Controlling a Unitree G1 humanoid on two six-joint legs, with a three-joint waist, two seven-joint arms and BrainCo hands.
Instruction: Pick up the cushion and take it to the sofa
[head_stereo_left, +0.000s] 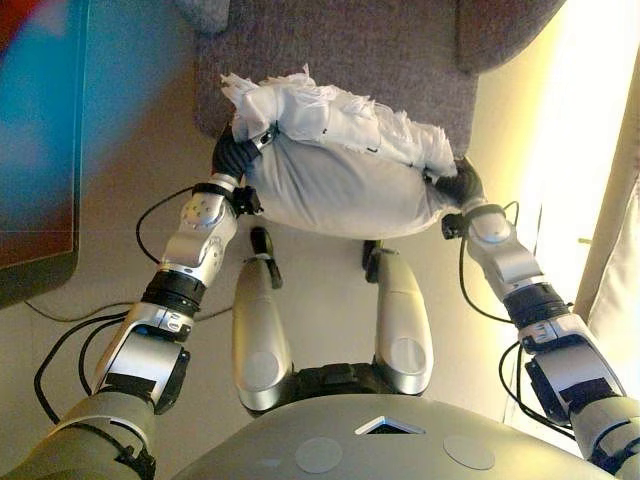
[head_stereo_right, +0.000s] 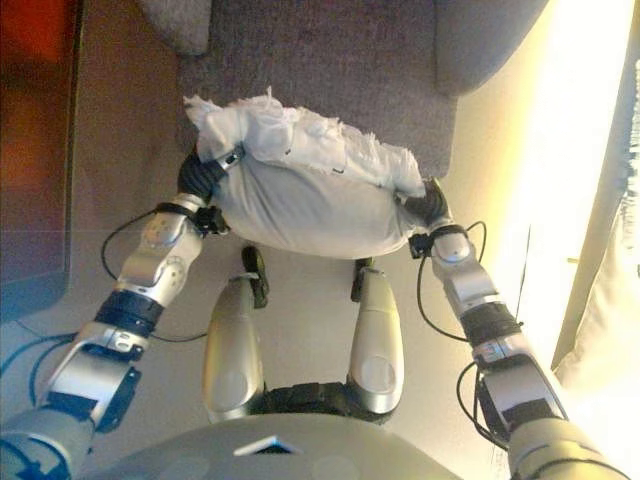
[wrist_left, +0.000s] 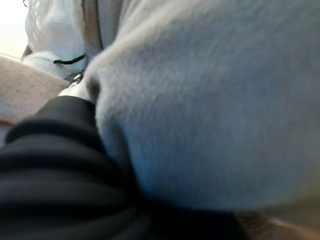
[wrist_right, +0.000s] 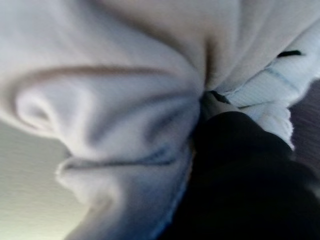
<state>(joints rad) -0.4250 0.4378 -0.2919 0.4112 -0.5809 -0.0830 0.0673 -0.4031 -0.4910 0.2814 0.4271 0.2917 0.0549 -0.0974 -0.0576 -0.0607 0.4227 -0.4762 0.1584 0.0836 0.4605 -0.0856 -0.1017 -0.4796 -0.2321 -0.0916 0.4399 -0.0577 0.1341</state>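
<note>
A pale grey cushion with a white ruffled top is held up between my two hands, just in front of the grey sofa seat. My left hand grips its left end, with a finger curled over the ruffled edge. My right hand grips its right end, fingers sunk into the fabric. In the left wrist view the cushion fills the frame past the dark cover. In the right wrist view the creased cushion bunches at the hand.
The sofa's arm rises at the back right and the other arm at the back left. A dark-rimmed glossy panel stands at the left. A pale curtain hangs at the right by bright light.
</note>
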